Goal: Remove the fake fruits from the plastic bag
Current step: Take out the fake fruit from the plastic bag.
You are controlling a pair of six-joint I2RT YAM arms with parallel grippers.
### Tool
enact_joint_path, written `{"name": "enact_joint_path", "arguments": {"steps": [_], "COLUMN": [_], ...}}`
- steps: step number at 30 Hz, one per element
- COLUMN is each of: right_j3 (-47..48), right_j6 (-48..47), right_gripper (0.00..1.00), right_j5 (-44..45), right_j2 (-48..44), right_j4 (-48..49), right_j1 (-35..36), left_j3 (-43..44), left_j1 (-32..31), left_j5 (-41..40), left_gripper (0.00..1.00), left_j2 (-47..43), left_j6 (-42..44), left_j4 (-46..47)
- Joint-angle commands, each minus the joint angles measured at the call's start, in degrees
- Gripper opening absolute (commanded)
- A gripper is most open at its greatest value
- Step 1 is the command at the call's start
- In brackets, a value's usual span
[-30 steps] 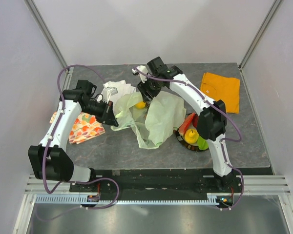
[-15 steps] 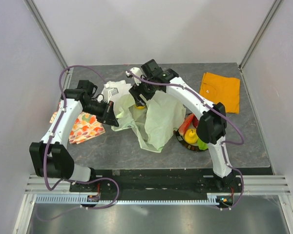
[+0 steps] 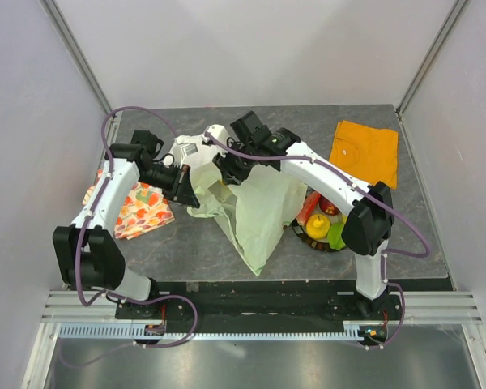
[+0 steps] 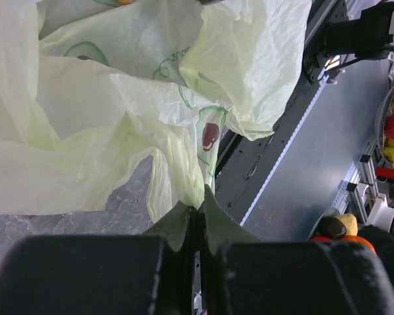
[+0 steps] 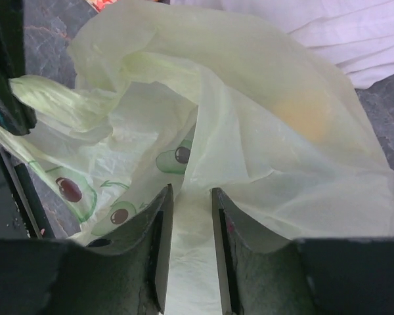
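The pale green plastic bag (image 3: 259,207) with avocado print hangs bunched between my two grippers at the table's middle. My left gripper (image 3: 186,193) is shut on a thin fold of the plastic bag (image 4: 184,177) at its left edge. My right gripper (image 3: 229,166) is at the bag's far top, its jaws narrow with a fold of the plastic bag (image 5: 192,216) between them. A yellow shape (image 5: 303,117) shows dimly through the film inside the bag. Yellow, green and red fake fruits (image 3: 320,223) lie on a dark plate (image 3: 298,228) right of the bag.
A white cloth (image 3: 190,150) lies behind the bag. A fruit-print cloth (image 3: 138,212) lies at the left under my left arm. An orange cloth (image 3: 364,150) lies at the back right. The table's front edge is near the bag's lower tip.
The right gripper moved left and the bag now hangs longer towards the front edge. The yellow fruit seen in the bag's mouth earlier now shows only as a sliver from above.
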Motion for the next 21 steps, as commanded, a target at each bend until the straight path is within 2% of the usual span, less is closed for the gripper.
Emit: {"name": "enact_joint_path", "arguments": {"steps": [1, 2, 4, 5, 9, 12, 13, 15, 21], "right_j3": [-0.1, 0.3, 1.6, 3.7, 3.5, 1.5, 1.1, -0.6, 0.6], "right_j6": [1.0, 1.3, -0.1, -0.9, -3.2, -2.9, -2.8, -1.2, 1.0], "right_gripper": [0.44, 0.67, 0.85, 0.85, 0.79, 0.67, 0.59, 0.51, 0.44], "right_j5": [3.2, 8.4, 12.9, 13.1, 2.8, -3.7, -4.8, -6.3, -1.6], "right_j2": [-0.1, -0.6, -1.8, -2.1, -7.4, -7.5, -7.1, -5.4, 2.0], "right_j4": [2.6, 4.1, 4.4, 3.5, 3.7, 2.0, 1.2, 0.4, -0.1], "right_j1": [0.0, 0.0, -0.1, -0.2, 0.4, 2.0, 2.1, 2.3, 1.4], "left_j3": [2.6, 2.8, 2.8, 2.6, 1.1, 0.8, 1.0, 1.4, 2.5], "left_j1": [0.0, 0.0, 0.2, 0.2, 0.5, 0.9, 1.0, 1.5, 1.7], "left_j5": [2.3, 2.3, 2.3, 2.3, 2.6, 2.7, 2.6, 2.5, 2.5], "left_gripper": [0.02, 0.02, 0.02, 0.02, 0.02, 0.02, 0.01, 0.02, 0.02], "left_j2": [0.9, 0.9, 0.7, 0.3, 0.0, -0.1, 0.0, 0.1, -0.5], "left_j6": [-1.1, -0.9, -1.0, -1.0, -0.9, -1.0, -0.8, -0.7, 0.1], "left_j4": [-1.0, -1.2, -1.5, -1.5, -1.5, -1.2, -1.2, -1.0, -2.5]}}
